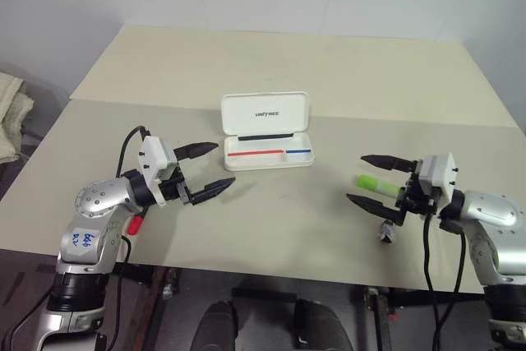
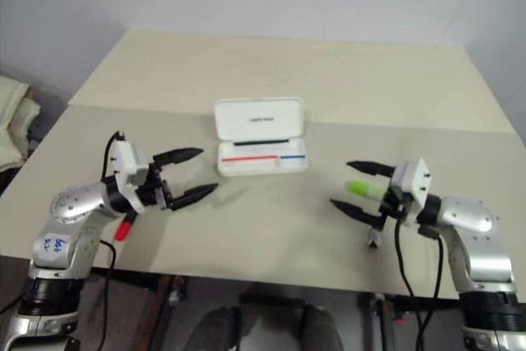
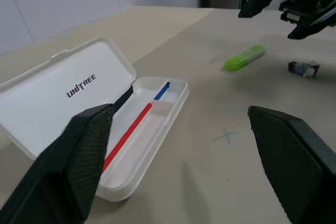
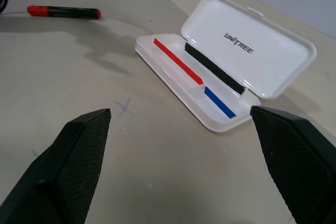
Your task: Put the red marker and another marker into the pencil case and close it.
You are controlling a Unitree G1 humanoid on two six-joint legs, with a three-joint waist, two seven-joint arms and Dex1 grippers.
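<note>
Lying open on the table [image 1: 329, 71], the pencil case [image 1: 266, 132] had both spread grippers, left gripper [image 1: 207, 170] and right gripper [image 1: 368, 179], beside it, the green marker [image 1: 375, 182] near the right one.

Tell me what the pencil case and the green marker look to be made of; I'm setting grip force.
The pencil case looks like rigid white plastic, smooth and slightly glossy: thin moulded walls, rounded corners, a lid standing open on its own. The green marker also seems hard plastic, with a smooth lime barrel that catches a faint sheen. Neither shows any sag or fabric texture, but the look alone cannot confirm it.
</note>
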